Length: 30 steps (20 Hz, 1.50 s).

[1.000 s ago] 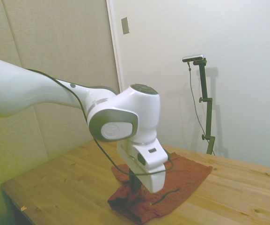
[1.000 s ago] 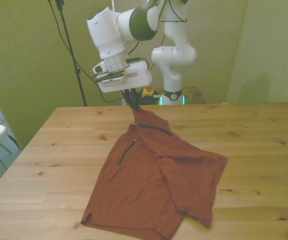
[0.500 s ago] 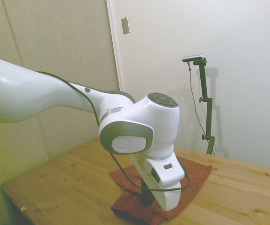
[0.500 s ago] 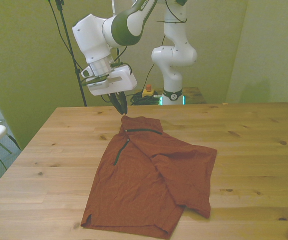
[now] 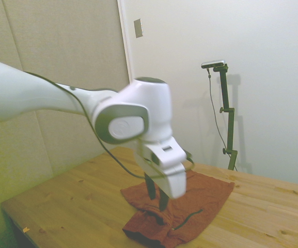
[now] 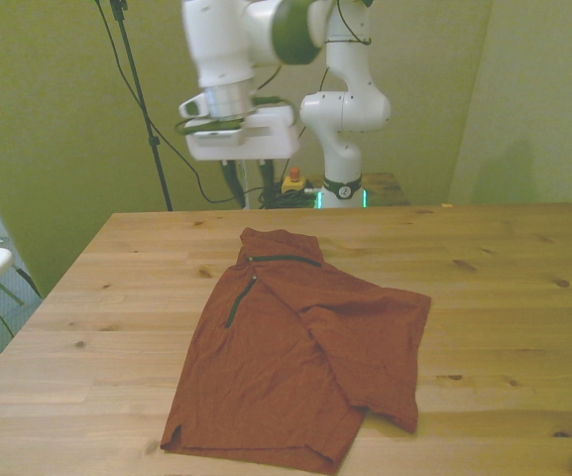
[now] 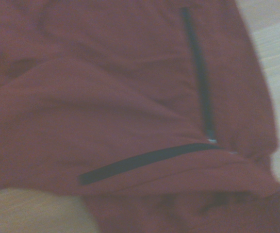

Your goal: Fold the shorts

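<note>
A: Where are the shorts [image 6: 300, 362]?
B: Lower middle of the front view, flat on the table [image 6: 504, 278], one layer folded over; bare wood lies all around.
A: And the gripper [image 6: 245, 185]?
B: Upper middle, above the cloth's far edge, fingers parted, holding nothing. The wrist view is blurred: the cloth, two dark zippers [image 7: 144, 160] and some bare wood show.

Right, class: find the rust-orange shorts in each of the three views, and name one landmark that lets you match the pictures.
Side view: the shorts lie on the table, bottom centre, under the gripper.
Front view: spread flat across the table's middle, lower centre.
Wrist view: they fill nearly the whole picture.
Shared landmark: the dark zipper.
</note>
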Motion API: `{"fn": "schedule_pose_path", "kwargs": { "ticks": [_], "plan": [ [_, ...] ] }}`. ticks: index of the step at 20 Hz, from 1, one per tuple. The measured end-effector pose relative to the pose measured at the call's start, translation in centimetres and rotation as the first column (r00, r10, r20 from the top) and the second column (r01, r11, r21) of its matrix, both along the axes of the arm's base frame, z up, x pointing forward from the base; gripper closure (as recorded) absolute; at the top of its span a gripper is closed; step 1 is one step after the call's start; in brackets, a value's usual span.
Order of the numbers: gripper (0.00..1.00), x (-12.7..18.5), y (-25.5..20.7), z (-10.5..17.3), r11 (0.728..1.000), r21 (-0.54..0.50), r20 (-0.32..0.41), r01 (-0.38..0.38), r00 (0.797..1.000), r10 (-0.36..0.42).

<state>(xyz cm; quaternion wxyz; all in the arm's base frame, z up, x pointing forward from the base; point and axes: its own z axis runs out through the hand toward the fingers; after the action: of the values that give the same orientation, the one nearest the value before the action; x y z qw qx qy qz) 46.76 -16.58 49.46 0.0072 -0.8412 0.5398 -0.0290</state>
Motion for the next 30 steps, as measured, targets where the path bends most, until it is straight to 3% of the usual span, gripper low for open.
{"fn": "schedule_pose_path", "kwargs": {
  "ticks": [4,8,13,17,19,23,30],
  "plan": [
    [0.00,2.3,15.7,-3.5,0.970,-0.216,-0.035,-0.112,0.994,0.107],
    [0.00,3.7,22.2,-7.8,0.879,-0.428,-0.078,-0.208,0.978,0.194],
    [0.00,3.9,25.0,-11.9,0.704,-0.627,-0.135,-0.332,0.937,0.322],
    [0.00,3.0,27.6,-14.2,0.528,-0.740,-0.180,-0.417,0.879,0.441],
    [0.00,2.6,28.4,-14.9,0.465,-0.772,-0.192,-0.434,0.856,0.480],
    [0.00,2.3,29.6,-16.9,0.443,-0.764,-0.213,-0.469,0.832,0.513],
    [0.00,3.4,31.0,-17.8,0.447,-0.751,-0.181,-0.487,0.802,0.569]
  ]
}}
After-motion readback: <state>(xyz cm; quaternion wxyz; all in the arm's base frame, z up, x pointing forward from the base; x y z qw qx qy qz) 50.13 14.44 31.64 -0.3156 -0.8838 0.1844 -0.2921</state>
